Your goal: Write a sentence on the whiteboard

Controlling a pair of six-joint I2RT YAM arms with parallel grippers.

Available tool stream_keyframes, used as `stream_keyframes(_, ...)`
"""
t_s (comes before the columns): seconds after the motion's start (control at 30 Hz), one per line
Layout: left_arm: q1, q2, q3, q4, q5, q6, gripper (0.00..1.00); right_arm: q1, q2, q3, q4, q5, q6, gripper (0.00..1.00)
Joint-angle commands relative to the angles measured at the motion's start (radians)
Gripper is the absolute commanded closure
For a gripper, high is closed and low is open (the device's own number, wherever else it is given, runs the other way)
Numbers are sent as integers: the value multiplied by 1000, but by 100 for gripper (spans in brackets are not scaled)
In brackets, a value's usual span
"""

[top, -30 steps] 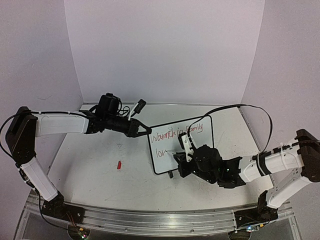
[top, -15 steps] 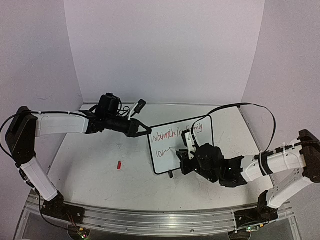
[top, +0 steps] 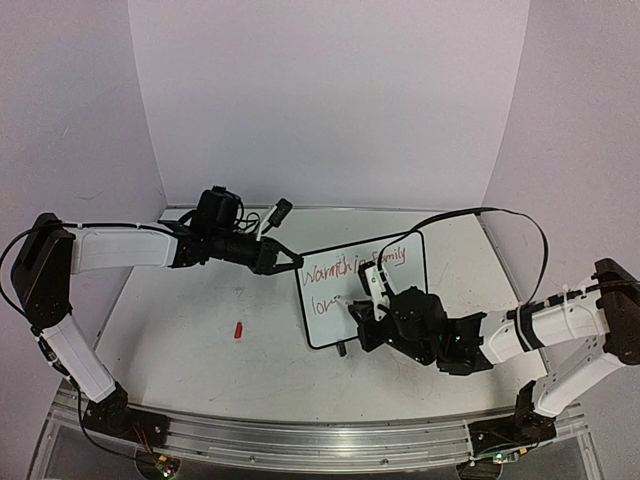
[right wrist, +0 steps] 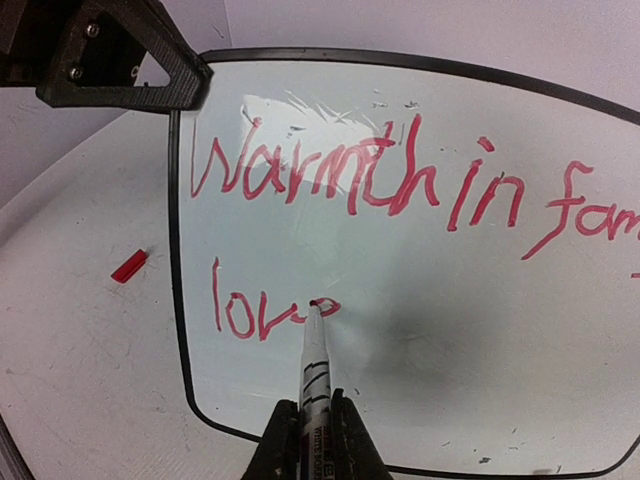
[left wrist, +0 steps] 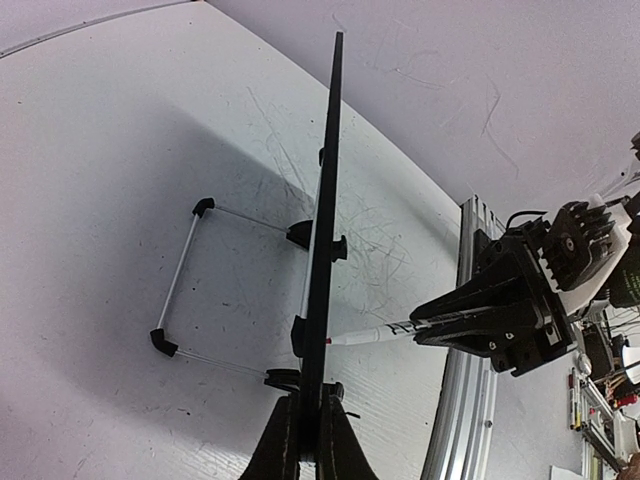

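The whiteboard (top: pixel 385 300) stands tilted on the table, black-framed. My left gripper (top: pixel 290 262) is shut on its upper left corner; in the left wrist view the board (left wrist: pixel 326 200) shows edge-on between the jaws of the left gripper (left wrist: pixel 310 418). The sentence (right wrist: pixel 411 165) in red reads "Warmth in family" on the first line and "love" below it. My right gripper (right wrist: pixel 315 420) is shut on a white marker (right wrist: pixel 313 350), whose red tip touches the last letter of "love". The marker (left wrist: pixel 378 334) meets the board's face.
A red marker cap (top: pixel 238 329) lies on the table left of the board, also seen from the right wrist (right wrist: pixel 130 266). Behind the board is its wire stand (left wrist: pixel 180 282) with black feet. The aluminium rail (top: pixel 300 440) runs along the near edge.
The right gripper has shifted the marker a little along the second line, and the stroke after "lov" has grown. The left arm and the board have not moved.
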Motion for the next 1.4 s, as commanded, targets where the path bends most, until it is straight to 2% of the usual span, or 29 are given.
stream_keyframes(0.0,-5,-49,11,8,11,16,100,-3,23,23,24,-20,-5,100)
stream_keyframes(0.87,-5,-48,10,8,11,16,100,-2,15,-31,-25,-32,45,100)
stream_keyframes(1.37,-5,-45,11,8,12,16,100,-2,-17,-35,-54,39,63,100)
